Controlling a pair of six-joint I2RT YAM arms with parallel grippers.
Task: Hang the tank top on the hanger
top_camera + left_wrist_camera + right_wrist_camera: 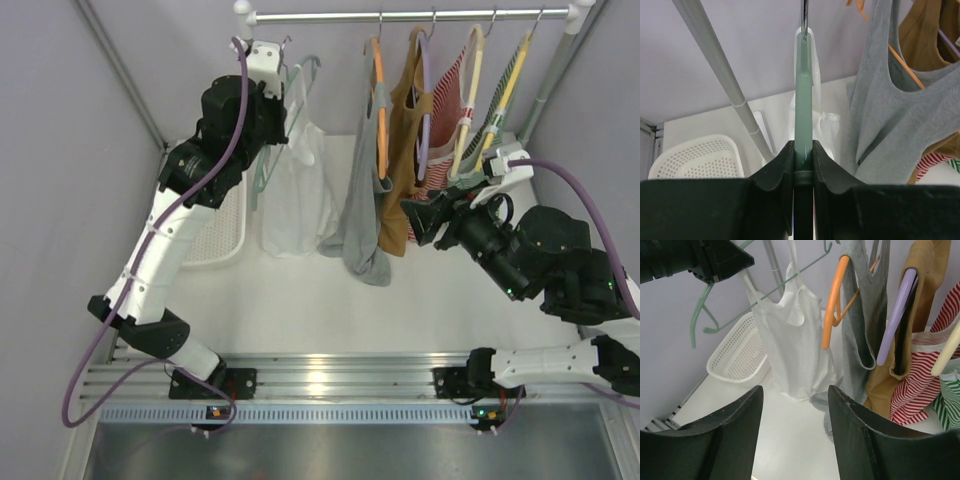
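**A:** Overhead first. Where is the work?

**B:** Upper left of the frame. The left gripper [266, 62] sits high on a long, nearly straight arm, just beside the rail [400, 15]. The tank top [295, 180] hangs long beneath it. The right gripper [425, 215] is at mid-right on a folded arm, pointing toward the clothes but apart from them.

**A:** And the left wrist view?

**B:** Its fingers [775, 175] are pinched narrow on the hanger [803, 100], which runs straight up the centre of the frame. White cloth shows just behind it.

**A:** Right wrist?

**B:** Its jaws are spread wide at the bottom edge and hold nothing. The tank top fills the centre, draped from the tilted hanger. The hanger's curved end at the left of the frame is bare. I cannot tell whether both straps are on.

**A:** So which step is this?

**B:** Hanging the loaded hanger on the rail, I'd judge. The next move would need the left gripper to settle the hook on the rail and let go. The right gripper can stay apart meanwhile.
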